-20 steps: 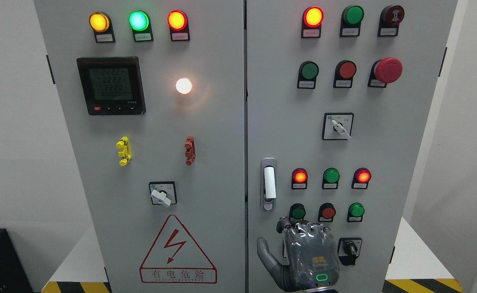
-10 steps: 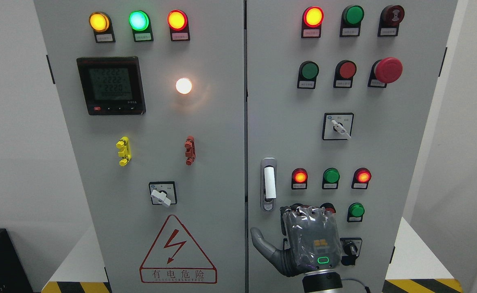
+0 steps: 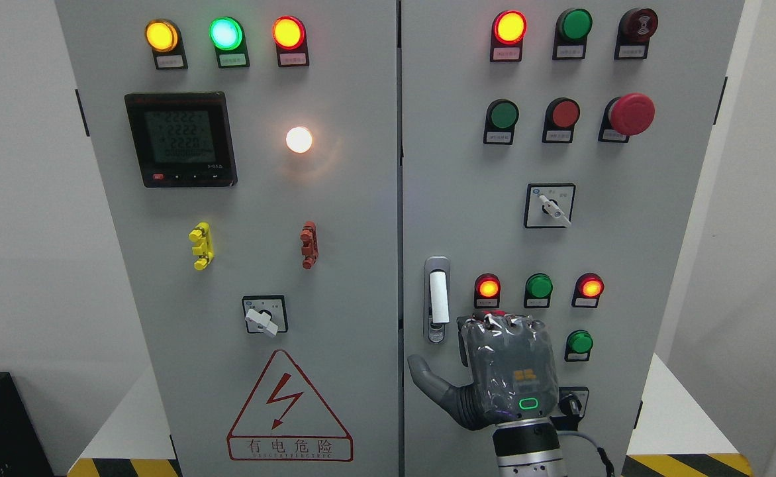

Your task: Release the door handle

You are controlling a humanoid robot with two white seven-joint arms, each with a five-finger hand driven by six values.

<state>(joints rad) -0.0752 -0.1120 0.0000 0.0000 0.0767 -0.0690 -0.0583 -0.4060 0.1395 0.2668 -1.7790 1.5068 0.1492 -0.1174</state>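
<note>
head view: i'm seeing right hand (image 3: 507,371) coming up from bottom right of middle, back of hand facing camera, thumb splaying out left, other fingers curling forward and holding nothing. door handle (image 3: 437,299) sitting up-left of hand, just beside knuckles, not touching; long axis running vertical, near left edge of right door (image 3: 626,252). door seam running close left of handle, lit buttons crowding right and above knuckles. free room lying down and back toward me. left hand not showing.

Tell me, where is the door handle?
In the head view, the door handle sits on the right door's left edge, just up-left of the right robot hand, beside a red light.
</note>
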